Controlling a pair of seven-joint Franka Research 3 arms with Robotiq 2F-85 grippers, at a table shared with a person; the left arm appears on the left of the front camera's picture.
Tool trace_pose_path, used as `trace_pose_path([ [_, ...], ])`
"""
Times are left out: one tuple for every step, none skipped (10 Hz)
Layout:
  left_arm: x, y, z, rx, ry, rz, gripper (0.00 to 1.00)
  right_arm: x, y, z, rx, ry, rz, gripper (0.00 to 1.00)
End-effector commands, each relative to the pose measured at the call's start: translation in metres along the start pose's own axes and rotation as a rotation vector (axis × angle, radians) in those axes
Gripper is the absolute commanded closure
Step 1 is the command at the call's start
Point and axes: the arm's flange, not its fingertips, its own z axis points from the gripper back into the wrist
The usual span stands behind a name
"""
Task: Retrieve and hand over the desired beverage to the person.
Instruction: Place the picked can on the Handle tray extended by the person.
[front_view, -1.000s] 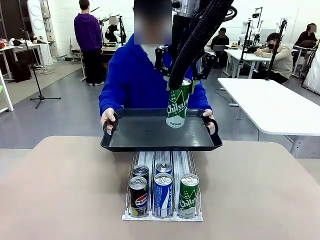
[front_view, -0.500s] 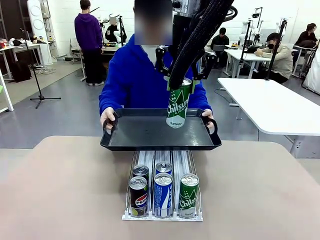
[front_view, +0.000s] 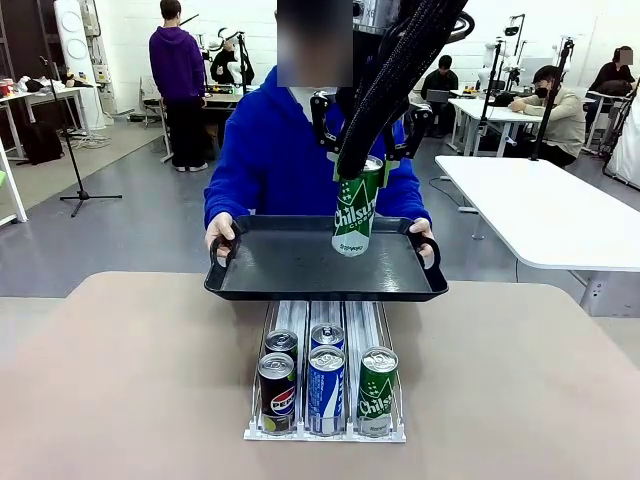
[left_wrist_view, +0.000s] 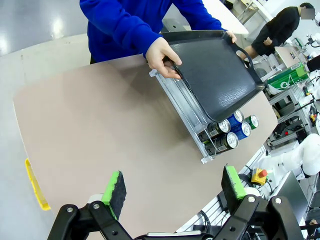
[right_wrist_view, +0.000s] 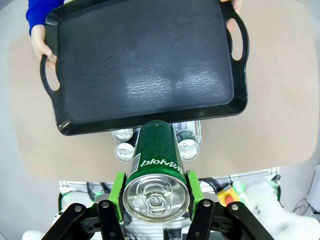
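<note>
The person (front_view: 300, 150) in a royal-blue hoodie stands at the far side and holds a black tray (front_view: 290, 265) by both handles above the table. My right gripper (front_view: 365, 160) is shut on a green Chilsung can (front_view: 356, 205), which hangs upright just over the tray's right half. From the right wrist, the green can (right_wrist_view: 156, 172) sits between the green pads (right_wrist_view: 118, 192) with the tray (right_wrist_view: 145, 65) below it. My left gripper (left_wrist_view: 172, 187) is open high over the table, nothing between its fingers.
A clear can rack (front_view: 326, 375) on the tan table (front_view: 120, 380) holds several cans: Pepsi (front_view: 277, 392), a blue can (front_view: 326, 388), another green Chilsung (front_view: 377, 390). The tray overhangs the rack's far end. Another white table (front_view: 550, 210) stands right; other people stand or sit behind.
The person's tray has shifted slightly toward the right and a touch higher. The right gripper and its can have stayed nearly still.
</note>
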Motion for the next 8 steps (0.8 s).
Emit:
trace_pose_path([
  [-0.001,0.002,0.0,-0.018,-0.012,-0.022,0.0,-0.004,-0.004,0.002,-0.013,-0.018,-0.009,1.0],
  [-0.001,0.002,0.0,-0.018,-0.012,-0.022,0.0,0.0,0.0,0.0,0.0,0.0,0.0,0.42],
  [-0.001,0.002,0.0,-0.018,-0.012,-0.022,0.0,0.022,-0.002,0.002,0.014,0.004,-0.01,0.42],
  [-0.001,0.002,0.0,-0.018,-0.012,-0.022,0.0,0.043,-0.004,0.002,0.029,0.029,-0.032,0.42],
  [-0.001,0.002,0.0,-0.018,-0.012,-0.022,0.0,0.065,-0.009,0.0,0.04,0.04,-0.046,0.42],
  [-0.001,0.002,0.0,-0.018,-0.012,-0.022,0.0,0.083,-0.013,-0.002,0.035,0.032,-0.05,0.42],
  [-0.001,0.002,0.0,-0.018,-0.012,-0.022,0.0,0.097,-0.015,-0.004,0.021,0.021,-0.047,0.42],
  [-0.001,0.002,0.0,-0.018,-0.012,-0.022,0.0,0.112,-0.016,-0.007,0.008,0.035,-0.032,0.42],
])
